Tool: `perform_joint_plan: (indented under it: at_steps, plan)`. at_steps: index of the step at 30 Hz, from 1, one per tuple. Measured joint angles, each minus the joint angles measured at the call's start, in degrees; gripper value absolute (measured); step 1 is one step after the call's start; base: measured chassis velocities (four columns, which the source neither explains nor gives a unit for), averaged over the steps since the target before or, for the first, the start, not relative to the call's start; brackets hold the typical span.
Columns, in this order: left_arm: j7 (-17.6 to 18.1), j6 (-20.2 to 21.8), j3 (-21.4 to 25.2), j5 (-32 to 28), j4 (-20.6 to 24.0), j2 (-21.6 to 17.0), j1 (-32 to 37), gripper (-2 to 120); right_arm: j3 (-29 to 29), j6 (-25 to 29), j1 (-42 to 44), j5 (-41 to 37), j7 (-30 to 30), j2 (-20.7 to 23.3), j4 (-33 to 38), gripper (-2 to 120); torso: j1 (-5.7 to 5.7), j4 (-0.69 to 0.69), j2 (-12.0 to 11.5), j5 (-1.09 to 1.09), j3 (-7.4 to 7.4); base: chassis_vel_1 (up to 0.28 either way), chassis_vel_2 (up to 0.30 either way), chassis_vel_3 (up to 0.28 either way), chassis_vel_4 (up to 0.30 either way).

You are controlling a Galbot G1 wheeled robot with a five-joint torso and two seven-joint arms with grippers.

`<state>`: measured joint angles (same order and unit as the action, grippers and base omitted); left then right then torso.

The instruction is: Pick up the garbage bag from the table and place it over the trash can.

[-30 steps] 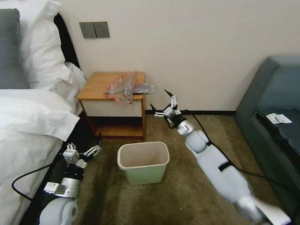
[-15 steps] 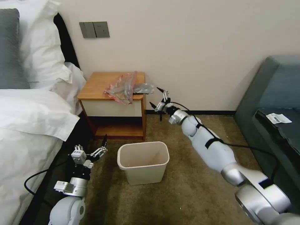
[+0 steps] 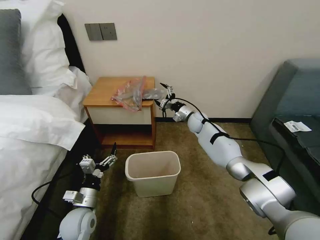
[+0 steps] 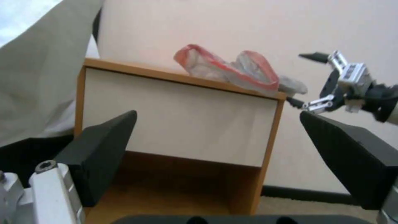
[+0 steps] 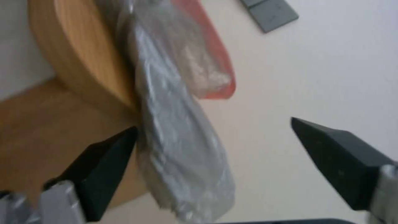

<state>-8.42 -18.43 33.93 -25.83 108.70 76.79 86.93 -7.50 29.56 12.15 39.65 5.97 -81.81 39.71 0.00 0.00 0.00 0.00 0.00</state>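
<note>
right gripper: reaching in at the table's right edge, jaws spread wide, holding nothing. In the right wrist view the grey end of the bag is sitting between the two fingers, not yet pinched.
garbage bag: lying crumpled on the table top, toward its right front corner. Red-pink rim bunched toward the middle, grey tail sticking out past the right edge, overhanging toward the sofa side.
key relation: bag's long axis is running roughly left-right across the tabletop, and the loose tail is pointing straight at the right gripper. Looks like closing on that tail is the natural grab.
nearer arm: right, clearly. It's just beside the tail.
left gripper: hanging low by the bed, left of the trash can, jaws wide apart, empty, well away from the bag.
trash can: standing upright on the carpet in front of the table, unlined.
risk: thin film, may slip out if only the tip gets caught.
</note>
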Motion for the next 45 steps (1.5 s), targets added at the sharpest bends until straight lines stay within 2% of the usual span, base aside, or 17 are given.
perform_joint_plan:
  at_steps: [6,7,14,15,17,18,21,23,25,33,37,40,45]
  plan:
    - [0.27,0.11,0.17,0.05,0.57,-0.09,0.24,98,0.25,0.37,-0.32,0.15,0.17,0.11,-1.36,70,0.0,0.0,0.0,0.0,0.0,0.0,0.0,0.0,0.0]
    - [0.27,0.11,0.17,0.05,0.57,-0.09,0.24,98,0.25,0.37,-0.32,0.15,0.17,0.11,-1.36,70,0.0,0.0,0.0,0.0,0.0,0.0,0.0,0.0,0.0]
    - [0.31,0.11,0.12,0.0,0.6,0.32,0.13,98,-0.34,0.23,0.09,-0.13,0.69,0.11,-0.59,40,0.0,0.0,0.0,0.0,0.0,0.0,0.0,0.0,0.0]
    - [0.31,0.11,0.12,0.0,0.6,0.32,0.13,98,-0.34,0.23,0.09,-0.13,0.69,0.11,-0.59,40,0.0,0.0,0.0,0.0,0.0,0.0,0.0,0.0,0.0]
    - [0.33,0.11,0.33,-0.02,0.6,0.44,0.17,98,-0.46,0.17,0.44,-0.28,0.73,0.1,-0.44,30,0.0,0.0,0.0,0.0,0.0,0.0,0.0,0.0,0.0]
    - [0.33,0.11,0.33,-0.02,0.6,0.44,0.17,98,-0.46,0.17,0.44,-0.28,0.73,0.1,-0.44,30,0.0,0.0,0.0,0.0,0.0,0.0,0.0,0.0,0.0]
    - [0.41,0.08,0.86,-0.09,0.6,0.37,0.24,98,-0.48,0.07,0.92,-0.38,0.83,0.06,-0.32,15,0.0,0.0,0.0,0.0,0.0,0.0,0.0,0.0,0.0]
    - [0.44,0.07,0.97,-0.12,0.67,0.34,0.27,98,-0.48,0.02,1.05,-0.46,0.89,0.04,-0.25,12,0.0,0.0,0.0,0.0,0.0,0.0,0.0,0.0,0.0]
    - [0.45,0.05,1.06,-0.14,0.81,0.32,0.27,98,-0.48,0.0,1.28,-0.51,0.97,0.07,-0.13,1,0.0,0.0,0.0,0.0,0.0,0.0,0.0,0.0,0.0]
    - [0.46,-0.08,1.12,-0.07,0.79,0.34,0.33,98,-0.51,-0.11,1.4,-0.9,1.29,0.37,0.68,0,0.0,0.0,0.0,0.0,0.0,0.0,0.0,0.0,0.0]
    - [0.46,-0.26,1.62,0.05,0.68,0.31,0.26,98,-1.13,-1.18,2.63,-2.82,1.3,1.6,3.68,0,0.0,0.0,0.01,0.0,0.0,0.0,0.0,0.0,0.0]
    - [0.64,-0.41,2.69,-0.18,0.68,0.17,0.26,98,-3.01,-3.32,5.67,-5.88,1.53,4.15,9.59,0,0.0,0.0,0.01,0.0,0.0,0.0,0.0,0.0,0.0]
    - [1.65,-0.19,3.96,-1.08,2.01,-0.08,0.23,97,-3.74,-3.09,10.49,-6.1,1.62,7.22,16.56,0,0.0,0.0,0.01,0.0,0.0,0.0,0.0,0.0,0.0]
